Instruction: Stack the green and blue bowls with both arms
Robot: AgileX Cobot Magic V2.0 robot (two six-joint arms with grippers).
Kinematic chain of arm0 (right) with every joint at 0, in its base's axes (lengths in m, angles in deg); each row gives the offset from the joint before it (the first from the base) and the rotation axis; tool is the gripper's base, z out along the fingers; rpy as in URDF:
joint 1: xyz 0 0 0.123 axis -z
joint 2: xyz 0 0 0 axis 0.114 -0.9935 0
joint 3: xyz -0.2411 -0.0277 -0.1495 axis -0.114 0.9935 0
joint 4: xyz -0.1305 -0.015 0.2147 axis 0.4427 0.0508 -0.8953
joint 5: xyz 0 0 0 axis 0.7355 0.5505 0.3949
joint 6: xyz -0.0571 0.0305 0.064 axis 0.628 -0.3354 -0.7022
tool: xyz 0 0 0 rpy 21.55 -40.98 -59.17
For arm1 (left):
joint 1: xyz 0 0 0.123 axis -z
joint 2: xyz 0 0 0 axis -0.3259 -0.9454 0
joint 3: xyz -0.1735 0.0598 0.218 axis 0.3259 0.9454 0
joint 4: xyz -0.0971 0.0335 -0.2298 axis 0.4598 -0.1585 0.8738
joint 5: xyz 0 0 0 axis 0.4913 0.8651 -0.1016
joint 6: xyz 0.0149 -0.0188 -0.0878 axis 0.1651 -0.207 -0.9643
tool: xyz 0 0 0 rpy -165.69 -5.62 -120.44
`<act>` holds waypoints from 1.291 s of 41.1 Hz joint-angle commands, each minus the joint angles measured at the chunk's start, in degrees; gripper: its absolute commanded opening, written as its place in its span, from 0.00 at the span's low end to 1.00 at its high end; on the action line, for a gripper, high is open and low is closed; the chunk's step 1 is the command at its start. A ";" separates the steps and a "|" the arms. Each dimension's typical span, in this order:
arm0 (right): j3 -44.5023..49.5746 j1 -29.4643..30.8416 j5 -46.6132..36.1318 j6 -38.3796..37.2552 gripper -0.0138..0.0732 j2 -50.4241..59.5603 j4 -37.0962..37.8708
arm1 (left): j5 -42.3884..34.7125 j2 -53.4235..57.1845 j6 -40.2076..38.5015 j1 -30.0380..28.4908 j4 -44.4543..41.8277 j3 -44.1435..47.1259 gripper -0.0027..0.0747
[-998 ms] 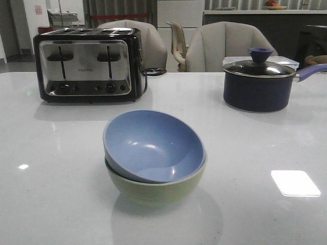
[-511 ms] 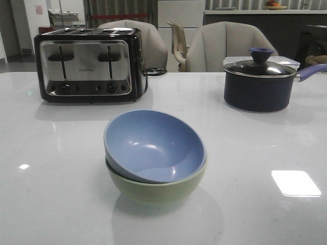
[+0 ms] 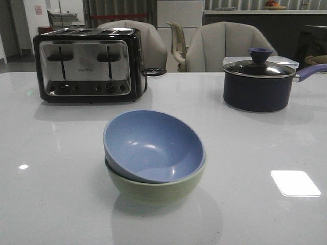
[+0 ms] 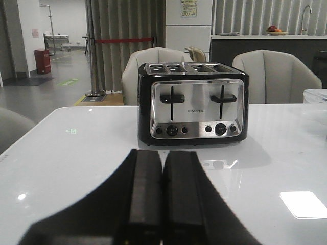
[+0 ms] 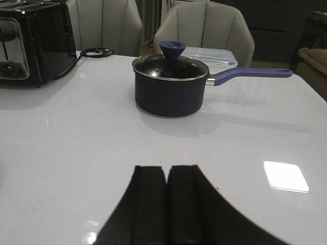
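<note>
The blue bowl (image 3: 153, 145) sits tilted inside the green bowl (image 3: 153, 188). The left end effector (image 4: 162, 196) and the right end effector (image 5: 167, 204) are both closed and empty; toaster (image 4: 193, 103) and saucepan (image 5: 171, 86) stand beyond them.

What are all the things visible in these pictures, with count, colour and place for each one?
blue bowl: 1, pale blue, nested tilted inside the green bowl, table centre.
green bowl: 1, pale green, on the table, under the blue bowl.
toaster: 1, black and silver, table back left.
saucepan: 1, dark with glass lid, purple-blue knob and handle, table back right.
chairs: at least 2, beige, behind the table.
table: 1, white, glossy.
left gripper: 1, black, shut, empty.
right gripper: 1, black, shut, empty.
</note>
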 commanded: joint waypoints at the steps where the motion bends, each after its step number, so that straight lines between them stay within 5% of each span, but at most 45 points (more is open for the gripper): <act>1: 0.68 0.24 -9.03 0.11 0.20 0.84 0.42 | -5.11 1.12 -0.48 0.32 -0.02 1.15 0.16; 53: 2.73 1.44 -11.13 0.11 0.20 1.88 -5.05 | -5.11 1.12 -0.48 0.32 -0.02 1.15 0.16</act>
